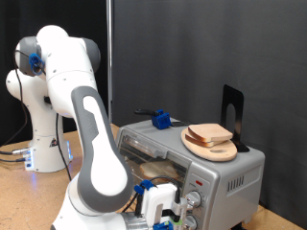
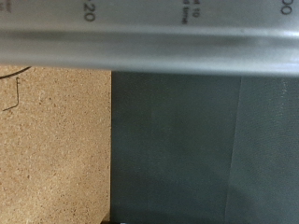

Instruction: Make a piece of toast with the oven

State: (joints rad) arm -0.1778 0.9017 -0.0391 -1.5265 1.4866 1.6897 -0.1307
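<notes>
The silver-grey oven stands at the exterior view's lower right, its glass door facing left. A tan flat shape shows low in the door area; I cannot tell whether it is the piece of toast. My gripper hangs low in front of the oven, right beside its round knobs. Its fingers are hidden among the blue and white hand parts. In the wrist view no fingers show, only a blurred silver strip of the oven with printed numbers, very close.
A round wooden board with two stacked bread slices lies on the oven's top, beside a blue-ended tool and a black bracket. A dark curtain hangs behind. The wrist view shows tan tabletop and dark cloth.
</notes>
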